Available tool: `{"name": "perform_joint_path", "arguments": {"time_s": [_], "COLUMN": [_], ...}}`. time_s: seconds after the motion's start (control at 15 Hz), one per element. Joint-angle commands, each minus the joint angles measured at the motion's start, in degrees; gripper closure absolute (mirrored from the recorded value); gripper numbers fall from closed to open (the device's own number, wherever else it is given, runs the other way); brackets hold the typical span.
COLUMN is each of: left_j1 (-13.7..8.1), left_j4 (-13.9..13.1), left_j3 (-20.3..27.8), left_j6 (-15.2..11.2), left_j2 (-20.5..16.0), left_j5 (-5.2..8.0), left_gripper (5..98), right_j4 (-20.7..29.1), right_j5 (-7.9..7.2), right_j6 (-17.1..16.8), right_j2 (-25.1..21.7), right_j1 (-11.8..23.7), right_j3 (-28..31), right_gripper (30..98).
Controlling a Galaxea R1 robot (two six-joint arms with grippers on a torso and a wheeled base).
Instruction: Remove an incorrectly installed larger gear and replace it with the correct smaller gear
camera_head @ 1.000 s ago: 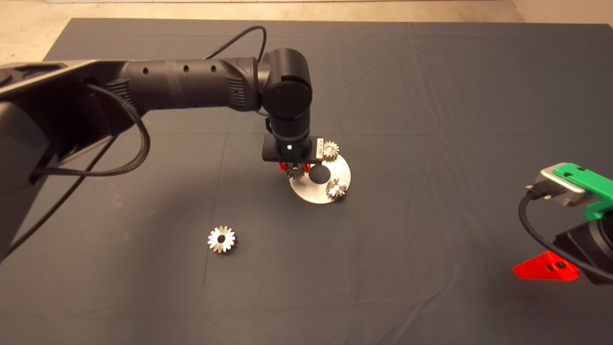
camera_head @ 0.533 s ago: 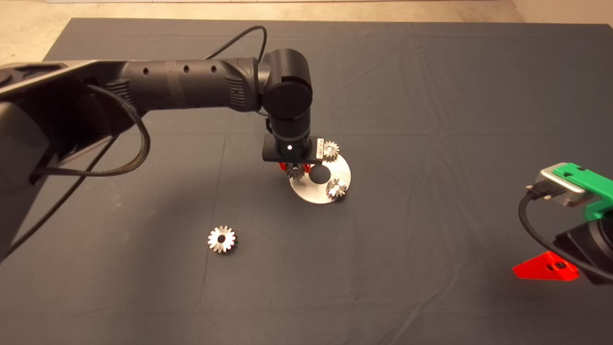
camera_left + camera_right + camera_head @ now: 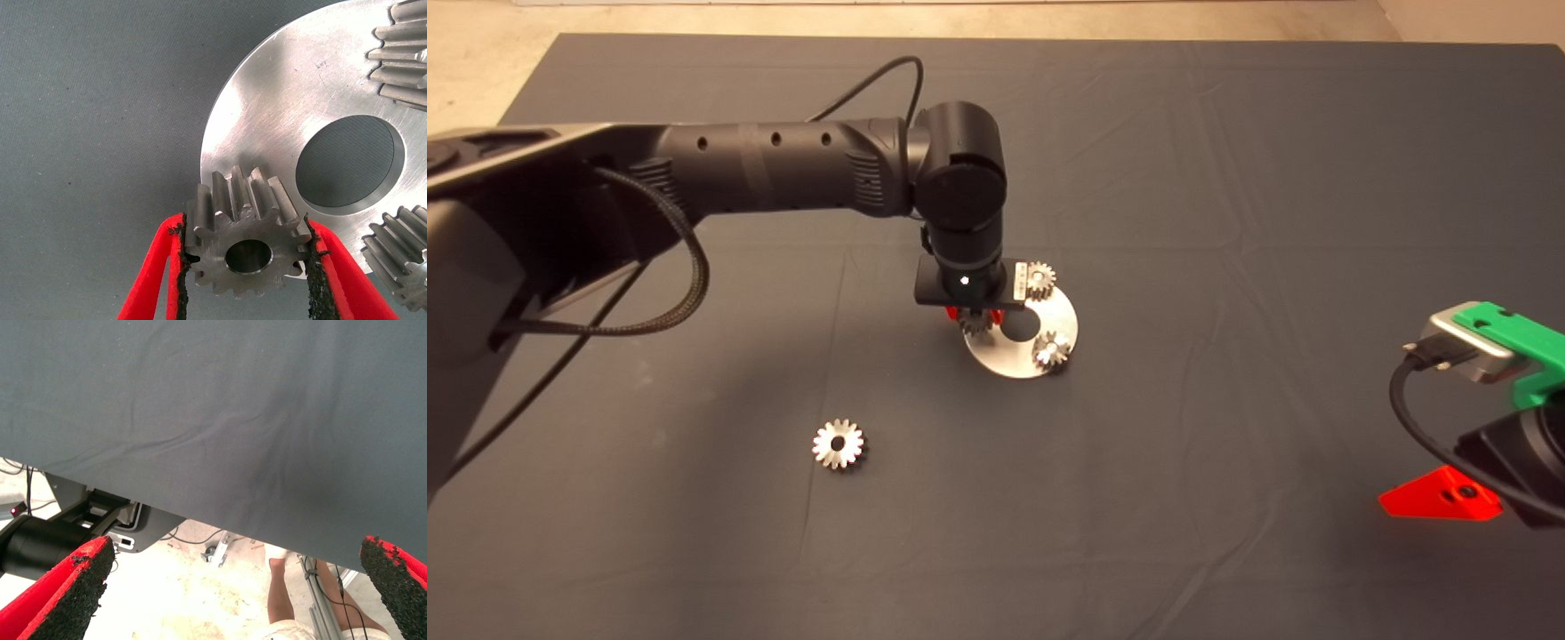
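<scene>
My left gripper (image 3: 974, 316) is shut on the smaller gear (image 3: 977, 324), a dull grey gear with a small dark centre hole. It holds the gear at the left rim of a round silver plate (image 3: 1014, 360). In the left wrist view the red fingers (image 3: 157, 267) clamp the smaller gear (image 3: 247, 240) on both sides, over the plate's (image 3: 267, 113) edge. I cannot tell if the gear touches the plate. The larger gear (image 3: 839, 444), bright silver with a wide hole, lies flat on the mat at the front left, away from both grippers. My right gripper (image 3: 1440, 500) is parked open at the lower right edge.
Two other small gears (image 3: 1040, 279) (image 3: 1052, 349) stand on the plate beside its round centre hole (image 3: 1020, 325). They also show in the left wrist view (image 3: 403, 57) (image 3: 400, 257). The right wrist view shows the mat's edge (image 3: 200, 513), the floor and a person's leg (image 3: 280, 587).
My left arm has come down slightly with the smaller gear, so the wrist hides more of the gear in the head view. The larger gear and the right arm have not moved.
</scene>
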Motion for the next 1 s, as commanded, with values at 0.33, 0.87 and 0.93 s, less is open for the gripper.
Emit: {"name": "perform_joint_path", "arguments": {"time_s": [0.33,0.87,0.93], "left_j1": [-0.7,-0.7,-0.8], "left_j4": [0.1,-0.2,-0.2], "left_j3": [0.7,0.7,0.7], "left_j6": [0.3,0.2,0.2], "left_j2": [-0.2,-0.6,-0.6], "left_j5": [1.56,0.94,0.94], "left_gripper": [70.0,64.8,64.8], "right_j4": [1.9,1.9,1.9], "right_j5": [-5.02,-5.02,-5.02], "right_j6": [0.1,0.1,0.1], "right_j2": [-0.3,-0.3,-0.3], "right_j1": [0.7,0.7,0.7], "right_j3": [0.1,0.1,0.2], "right_gripper": [30.8,30.8,30.8]}}
